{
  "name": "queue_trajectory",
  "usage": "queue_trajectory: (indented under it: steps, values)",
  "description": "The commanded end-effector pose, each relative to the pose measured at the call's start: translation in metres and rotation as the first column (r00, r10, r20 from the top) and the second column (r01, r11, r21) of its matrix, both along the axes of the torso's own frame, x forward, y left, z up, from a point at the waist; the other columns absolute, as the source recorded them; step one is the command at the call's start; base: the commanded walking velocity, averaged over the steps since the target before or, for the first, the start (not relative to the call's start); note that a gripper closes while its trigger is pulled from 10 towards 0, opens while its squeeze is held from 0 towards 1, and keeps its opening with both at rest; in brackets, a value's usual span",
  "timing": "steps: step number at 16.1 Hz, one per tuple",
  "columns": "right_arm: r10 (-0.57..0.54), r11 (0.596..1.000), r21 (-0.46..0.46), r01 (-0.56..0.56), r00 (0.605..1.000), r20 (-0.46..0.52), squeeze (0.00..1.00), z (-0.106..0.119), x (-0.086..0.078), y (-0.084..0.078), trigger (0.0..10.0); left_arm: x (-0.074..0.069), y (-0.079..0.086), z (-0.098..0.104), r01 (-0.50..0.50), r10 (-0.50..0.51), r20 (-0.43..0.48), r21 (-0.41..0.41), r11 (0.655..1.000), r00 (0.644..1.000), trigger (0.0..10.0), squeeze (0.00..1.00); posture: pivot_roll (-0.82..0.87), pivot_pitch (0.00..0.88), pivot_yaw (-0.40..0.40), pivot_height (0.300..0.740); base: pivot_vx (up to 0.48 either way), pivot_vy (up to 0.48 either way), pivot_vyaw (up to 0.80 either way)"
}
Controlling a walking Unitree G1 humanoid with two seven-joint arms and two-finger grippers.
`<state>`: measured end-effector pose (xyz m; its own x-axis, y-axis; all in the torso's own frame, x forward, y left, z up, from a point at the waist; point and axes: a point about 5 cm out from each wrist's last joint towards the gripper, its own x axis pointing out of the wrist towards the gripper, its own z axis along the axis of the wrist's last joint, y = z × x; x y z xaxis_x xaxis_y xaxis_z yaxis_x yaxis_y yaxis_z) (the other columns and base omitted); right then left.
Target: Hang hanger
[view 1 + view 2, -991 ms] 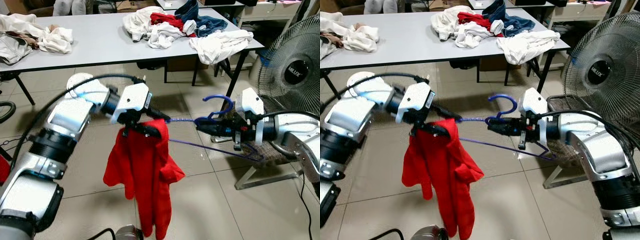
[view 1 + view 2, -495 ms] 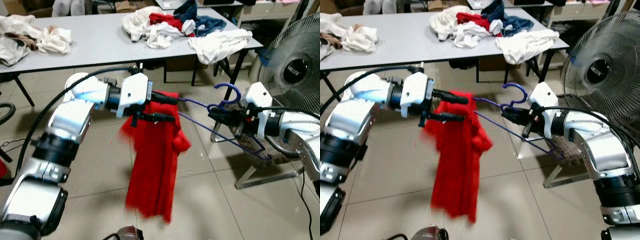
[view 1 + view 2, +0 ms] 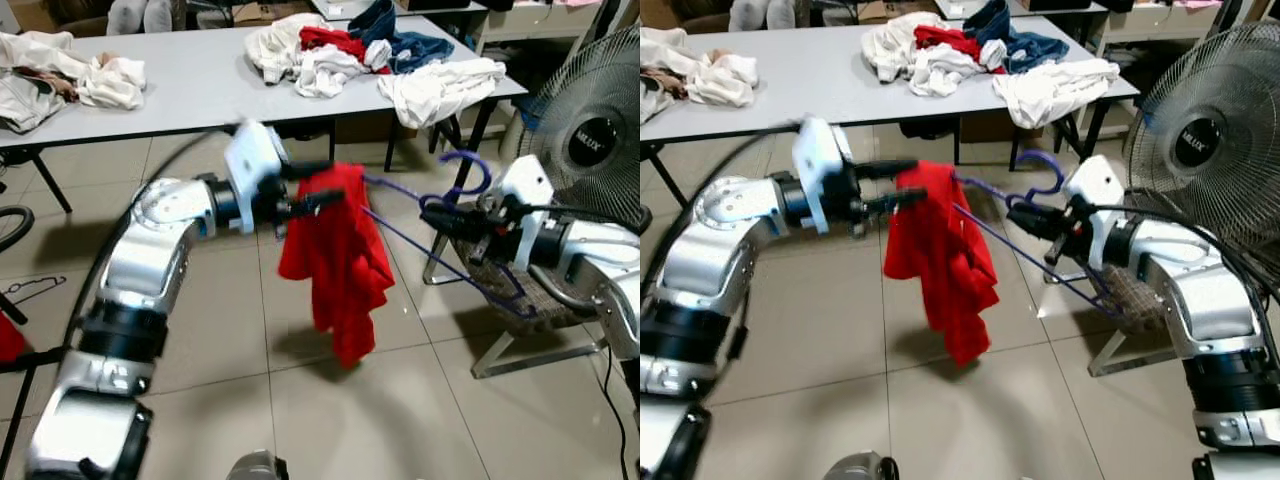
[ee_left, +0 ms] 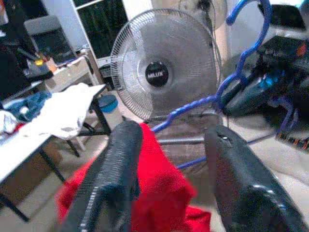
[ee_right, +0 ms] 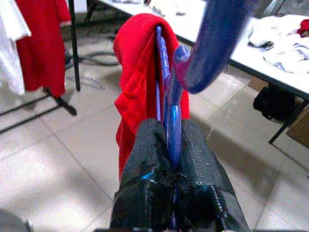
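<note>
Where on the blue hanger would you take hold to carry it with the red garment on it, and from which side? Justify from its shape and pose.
Grip the blue hanger at its neck, just below the hook, coming from the bare end, as the right gripper does. The red garment drapes the far arm near the left gripper, so the neck is clear and narrow enough to pinch.

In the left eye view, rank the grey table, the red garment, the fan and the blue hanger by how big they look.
1. Grey table, largest, running off the frame.
2. Red garment.
3. Fan, cut off at the frame edge, so its place against the garment is unsure.
4. Blue hanger, a thin outline, smallest.
</note>
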<state>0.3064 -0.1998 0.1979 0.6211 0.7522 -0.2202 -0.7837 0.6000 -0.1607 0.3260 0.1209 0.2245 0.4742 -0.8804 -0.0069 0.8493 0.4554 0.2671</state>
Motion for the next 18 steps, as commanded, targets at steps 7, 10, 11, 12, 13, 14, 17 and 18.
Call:
queue_trajectory:
  steps: [7, 10, 11, 12, 13, 14, 17, 18]
  values:
    - [0.035, 0.993, 0.115, -0.036, 0.999, 0.011, 0.00, 0.013, -0.002, 0.006, 0.0, 0.011, 0.000, 0.002, -0.323, 0.306, -0.114, -0.184, 0.929, 0.945, 10.0, 1.00, -0.01, 0.000, 0.028, 0.740, 0.000, 0.000, 0.00]
    - [0.054, 0.990, 0.132, -0.055, 0.998, 0.013, 0.00, 0.016, -0.003, 0.009, 0.0, 0.012, 0.004, 0.002, -0.383, 0.358, -0.151, -0.200, 0.902, 0.922, 10.0, 0.73, -0.01, 0.000, 0.033, 0.740, 0.000, 0.000, 0.00]
    - [0.056, 0.989, 0.134, -0.057, 0.998, 0.014, 0.00, 0.017, -0.003, 0.009, 0.0, 0.012, 0.003, 0.001, -0.382, 0.355, -0.159, -0.199, 0.902, 0.921, 10.0, 0.53, -0.01, 0.000, 0.033, 0.740, 0.000, 0.000, 0.00]
    - [0.061, 0.989, 0.136, -0.063, 0.998, 0.016, 0.00, 0.017, -0.004, 0.010, 0.0, 0.010, 0.001, -0.003, -0.356, 0.324, -0.183, -0.181, 0.917, 0.928, 10.0, 0.41, -0.01, 0.000, 0.037, 0.740, 0.000, 0.000, 0.00]
    - [0.065, 0.988, 0.138, -0.067, 0.998, 0.018, 0.00, 0.017, -0.004, 0.010, 0.0, 0.007, -0.001, -0.008, -0.334, 0.297, -0.208, -0.173, 0.927, 0.932, 2.5, 0.20, -0.01, 0.000, 0.038, 0.740, 0.000, 0.000, 0.00]
    - [0.067, 0.988, 0.141, -0.069, 0.998, 0.019, 0.00, 0.018, -0.005, 0.010, 0.0, 0.006, -0.002, -0.010, -0.333, 0.288, -0.233, -0.186, 0.924, 0.929, 0.0, 0.07, -0.01, 0.000, 0.038, 0.740, 0.000, 0.000, 0.00]
    - [0.068, 0.987, 0.146, -0.070, 0.998, 0.020, 0.00, 0.018, -0.006, 0.010, 0.0, 0.006, 0.003, -0.011, -0.346, 0.286, -0.264, -0.219, 0.912, 0.921, 0.0, 0.00, -0.01, 0.000, 0.041, 0.740, 0.000, 0.000, 0.00]
    - [0.068, 0.987, 0.148, -0.070, 0.997, 0.021, 0.00, 0.018, -0.006, 0.010, 0.0, 0.005, 0.004, -0.010, -0.341, 0.277, -0.272, -0.227, 0.912, 0.921, 0.0, 0.00, -0.01, 0.000, 0.041, 0.740, 0.000, 0.000, 0.00]
